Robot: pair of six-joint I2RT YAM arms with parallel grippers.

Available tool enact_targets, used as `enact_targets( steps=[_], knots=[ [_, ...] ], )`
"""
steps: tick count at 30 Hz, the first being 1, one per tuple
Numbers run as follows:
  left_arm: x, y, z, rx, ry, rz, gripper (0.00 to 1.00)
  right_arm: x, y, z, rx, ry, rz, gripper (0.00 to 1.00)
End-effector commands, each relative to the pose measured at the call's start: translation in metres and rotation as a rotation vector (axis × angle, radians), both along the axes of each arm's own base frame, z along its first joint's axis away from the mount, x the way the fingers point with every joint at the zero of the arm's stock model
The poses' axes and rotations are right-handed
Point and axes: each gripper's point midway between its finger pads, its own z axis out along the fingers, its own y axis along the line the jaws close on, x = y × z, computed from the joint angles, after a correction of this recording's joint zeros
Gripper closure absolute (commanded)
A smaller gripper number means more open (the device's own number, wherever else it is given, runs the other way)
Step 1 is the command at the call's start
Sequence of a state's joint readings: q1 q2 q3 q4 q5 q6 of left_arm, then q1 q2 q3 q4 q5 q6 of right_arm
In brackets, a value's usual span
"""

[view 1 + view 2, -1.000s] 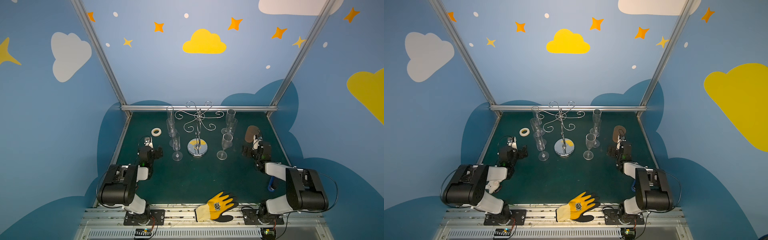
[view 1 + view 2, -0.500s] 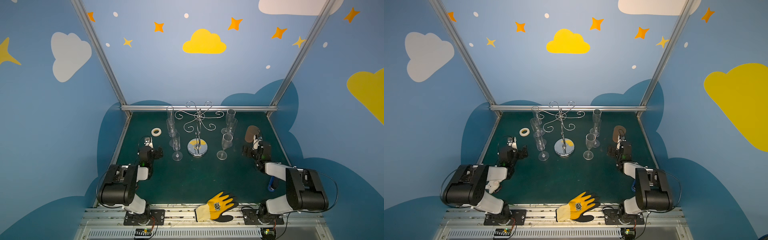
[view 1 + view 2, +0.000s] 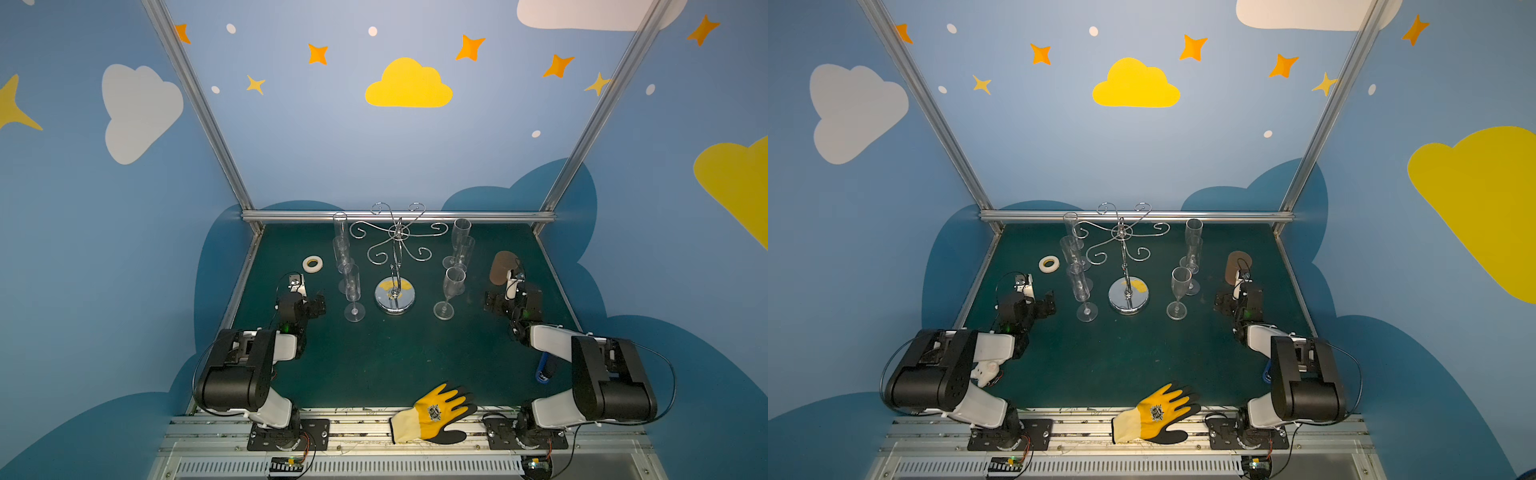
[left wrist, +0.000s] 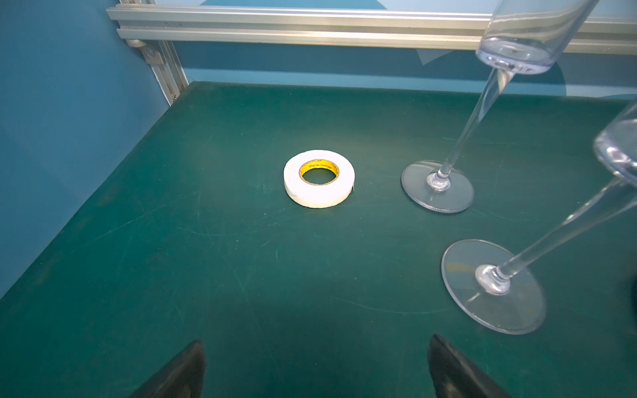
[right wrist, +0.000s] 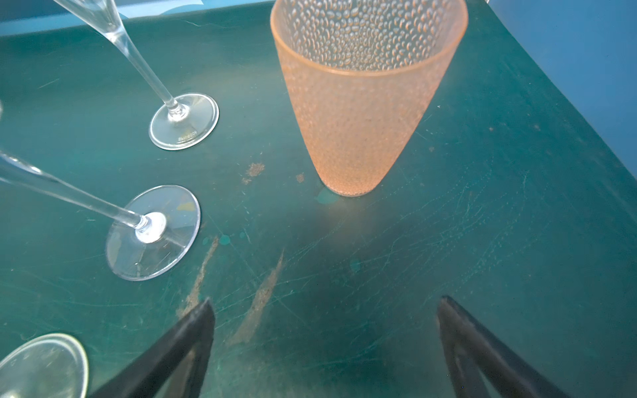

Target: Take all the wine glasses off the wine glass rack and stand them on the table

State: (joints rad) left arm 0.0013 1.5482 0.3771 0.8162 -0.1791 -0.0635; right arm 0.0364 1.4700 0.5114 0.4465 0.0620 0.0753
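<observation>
Standing at the middle of the green bench [image 3: 395, 365], the wine glass rack [image 3: 395, 296] rests on its round mirrored base. Its curled arms spread out from the top of the thin pole. Three wine glasses [image 3: 353, 291] stand upright on the bench to its left, and three more stand to its right, all with mouths up and feet flat on the surface. A dimpled orange cup [image 5: 362, 103] stands upright near the right edge, and only its own textured wall shows inside.

The right wrist view shows the cup's dimples and three glass feet beside it. In both top views the cup is a dull brown shape partly behind the wrist. The left wrist view shows two glass feet and the yellow core of a white tape roll [image 4: 319, 179] lying flat. A small white thing [image 3: 986, 372] beside the left arm shows in only a top view.

The left gripper [image 4: 315, 344] hangs low over bare bench with its fingers wide apart, holding nothing, and the tape roll lies ahead of it. The right gripper [image 5: 325, 301] is likewise spread and empty, facing the cup. On each side the glasses stand between the gripper and the rack. A yellow and black glove [image 3: 436, 415] lies across the front edge. A blue-handled thing [image 3: 544, 370] is partly hidden by the right arm.
</observation>
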Motion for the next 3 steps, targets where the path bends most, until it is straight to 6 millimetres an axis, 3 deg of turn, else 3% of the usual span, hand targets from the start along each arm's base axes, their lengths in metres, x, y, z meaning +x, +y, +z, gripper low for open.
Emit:
enact_targets(
  steps=[1, 3],
  knots=[
    [0.005, -0.0005, 0.0121, 0.006, -0.032, -0.004, 0.01, 0.0064, 0.0003, 0.0122, 0.016, -0.026, -0.005, 0.01],
    [0.0049, -0.0005, 0.0121, 0.006, -0.032, -0.004, 0.01, 0.0056, 0.0005, 0.0125, 0.014, -0.028, -0.004, 0.01]
  ],
)
